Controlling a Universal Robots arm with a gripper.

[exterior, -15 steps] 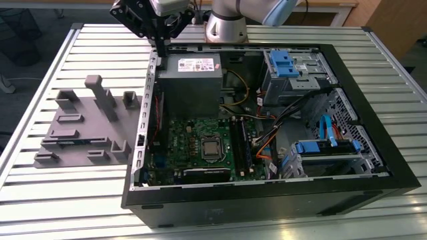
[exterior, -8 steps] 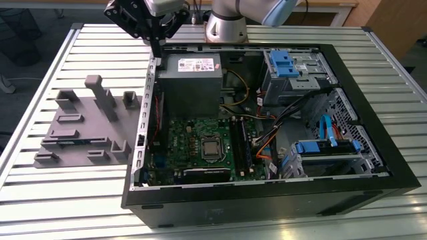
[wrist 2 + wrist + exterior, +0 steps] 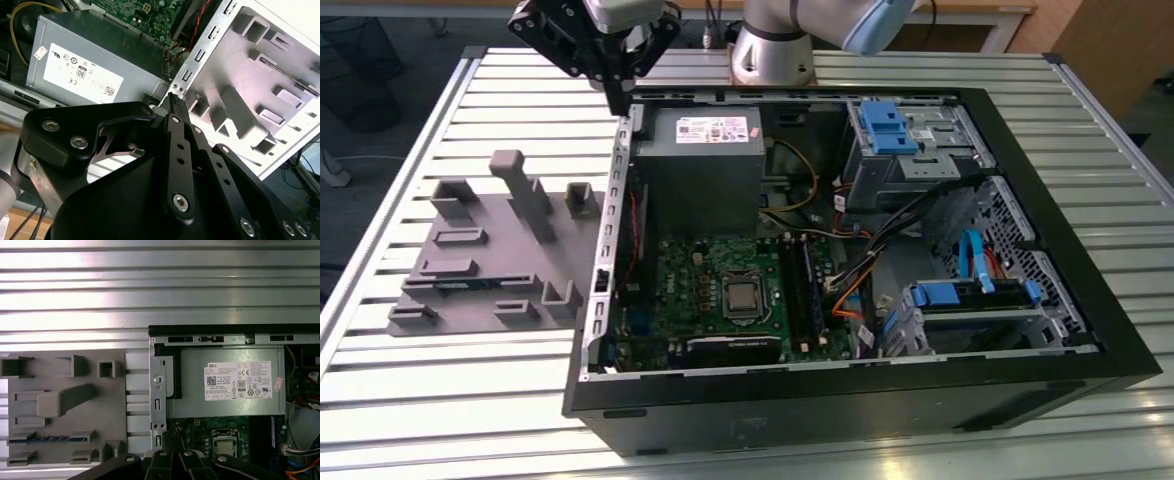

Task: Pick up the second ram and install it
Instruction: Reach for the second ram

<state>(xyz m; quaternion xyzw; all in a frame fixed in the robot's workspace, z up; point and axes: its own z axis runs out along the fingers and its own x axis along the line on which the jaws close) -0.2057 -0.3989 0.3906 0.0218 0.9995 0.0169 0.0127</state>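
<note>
The ram (image 3: 45, 439) was seen on edge in the grey holder (image 3: 115, 410) on the tabletop (image 3: 150, 285). The gripper (image 3: 616, 100) was closed, empty, above the case wall (image 3: 622, 150). The ram was judged light, stiff and fragile, best pinched mid-length across its flat faces.

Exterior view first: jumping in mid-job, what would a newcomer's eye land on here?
The open black computer case lies on the slatted metal table, its green motherboard and grey power supply box exposed. The black gripper hangs empty over the case's rim on the exterior view's left. Beside the case, the grey plastic fixture tray holds the long blue ram stick, seen in the first wrist view.
</note>
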